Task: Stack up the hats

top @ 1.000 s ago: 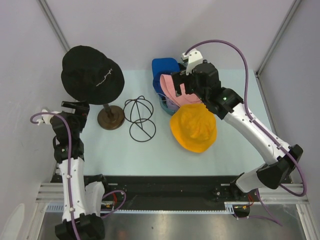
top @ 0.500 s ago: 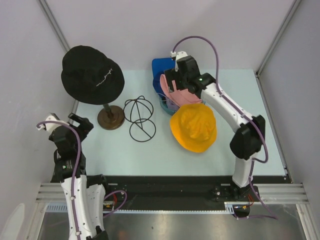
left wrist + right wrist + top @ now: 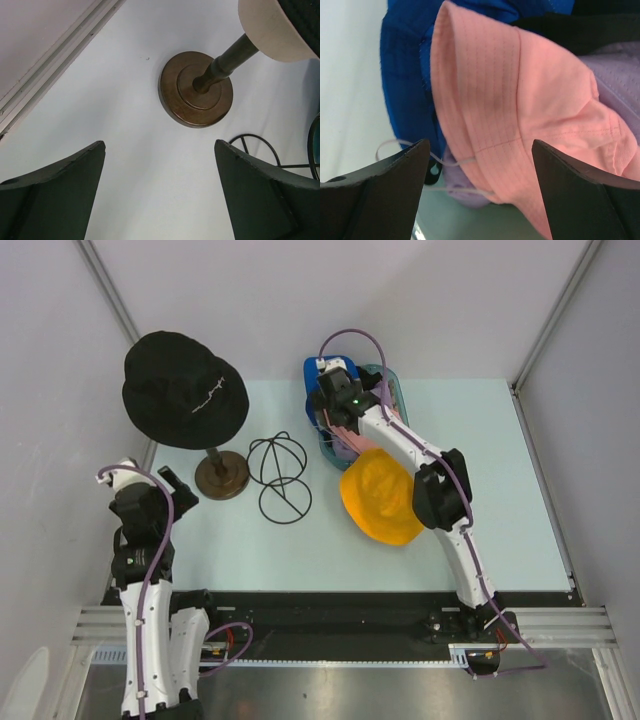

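Note:
A black bucket hat sits on a cream mannequin head on a stand. An orange bucket hat lies on the table. A pink bucket hat, a blue cap and a lavender hat are piled in a teal basket. My right gripper is open just above the pink hat's brim, which lies between the fingers in the right wrist view. My left gripper is open and empty over bare table, near the stand's wooden base.
A black wire hat frame stands beside the wooden base, right of it. White strings hang from the pile under the pink brim. A metal rail runs along the table's left edge. Grey walls enclose the table.
My right arm has swung left and farther back, bringing its gripper down over the pile in the basket. My left gripper has drawn back toward the near side.

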Tool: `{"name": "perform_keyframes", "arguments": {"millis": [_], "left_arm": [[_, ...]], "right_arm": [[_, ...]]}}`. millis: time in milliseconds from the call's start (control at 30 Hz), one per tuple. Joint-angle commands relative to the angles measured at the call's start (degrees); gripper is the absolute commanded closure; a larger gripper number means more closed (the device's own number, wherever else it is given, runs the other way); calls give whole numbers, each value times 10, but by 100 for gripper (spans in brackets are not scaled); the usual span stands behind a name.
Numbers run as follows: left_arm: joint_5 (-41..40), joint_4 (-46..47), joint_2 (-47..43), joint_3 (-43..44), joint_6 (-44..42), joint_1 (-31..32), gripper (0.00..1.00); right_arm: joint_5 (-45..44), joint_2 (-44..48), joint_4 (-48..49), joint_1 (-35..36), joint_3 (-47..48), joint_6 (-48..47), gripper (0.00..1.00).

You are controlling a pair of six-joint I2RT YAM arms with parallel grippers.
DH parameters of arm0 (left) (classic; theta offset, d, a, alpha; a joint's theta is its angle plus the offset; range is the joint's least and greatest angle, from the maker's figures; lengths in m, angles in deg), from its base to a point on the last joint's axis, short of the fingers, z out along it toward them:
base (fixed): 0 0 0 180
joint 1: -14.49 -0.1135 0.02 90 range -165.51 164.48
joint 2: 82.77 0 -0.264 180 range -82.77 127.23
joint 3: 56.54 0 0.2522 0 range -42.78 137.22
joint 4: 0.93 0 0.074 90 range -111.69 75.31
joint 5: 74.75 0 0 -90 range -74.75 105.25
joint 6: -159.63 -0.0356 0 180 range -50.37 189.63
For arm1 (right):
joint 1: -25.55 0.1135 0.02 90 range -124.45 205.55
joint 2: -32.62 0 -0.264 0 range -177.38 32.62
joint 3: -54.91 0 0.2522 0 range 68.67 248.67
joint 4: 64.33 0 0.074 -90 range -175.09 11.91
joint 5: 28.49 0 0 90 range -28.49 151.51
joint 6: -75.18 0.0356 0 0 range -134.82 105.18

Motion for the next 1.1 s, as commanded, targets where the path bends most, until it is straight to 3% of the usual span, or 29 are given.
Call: {"name": "perform_keyframes", "arguments": {"millis": [0,333,400,500,533,633,700,733,833,1067], "left_arm": [[-1,8,5,10,-16,5,4],[3,17,25,24,-15,15,4],[4,17,26,25,-15,18,4],[3,17,27,26,-16,24,4],[3,17,27,26,-16,26,4],[3,20,28,27,-16,32,4],[3,22,26,26,-17,37,4],[3,22,26,27,-19,40,4],[2,24,25,31,-27,50,4],[-8,52,44,46,-106,116,4]], "right_arm": [[-50,-29,32,-9,52,7,13],[-87,-91,87,-11,110,-11,16],[-104,-98,94,-10,119,-15,21],[-123,-96,100,-7,123,-22,33],[-128,-93,101,-6,123,-23,46],[-142,-82,107,-7,116,-24,67],[-145,-77,109,-7,115,-26,73],[-148,-70,107,-7,116,-26,84],[-152,-45,95,-3,113,-37,100],[-143,69,65,1,103,-73,100]]}}
